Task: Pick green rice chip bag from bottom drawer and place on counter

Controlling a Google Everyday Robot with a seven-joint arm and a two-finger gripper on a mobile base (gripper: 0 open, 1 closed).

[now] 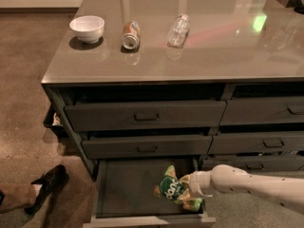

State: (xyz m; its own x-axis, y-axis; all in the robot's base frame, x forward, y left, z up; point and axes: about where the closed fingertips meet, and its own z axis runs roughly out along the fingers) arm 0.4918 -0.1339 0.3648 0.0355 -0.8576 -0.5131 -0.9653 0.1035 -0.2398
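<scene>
The green rice chip bag [170, 188] with its dark-green "dang" logo is held up over the right part of the open bottom drawer [128, 184]. My gripper [184, 191] reaches in from the right on a white arm and is shut on the bag's right side. The bag is tilted and looks lifted off the drawer floor. The counter [199, 42] is the glossy grey-brown top above the drawers.
On the counter stand a white bowl [87, 28], a crushed can [129, 35] and a clear plastic bottle [178, 30]. Two closed drawers with bar handles [146, 117] sit above the open one. A person's dark shoe [46, 185] is on the floor at left.
</scene>
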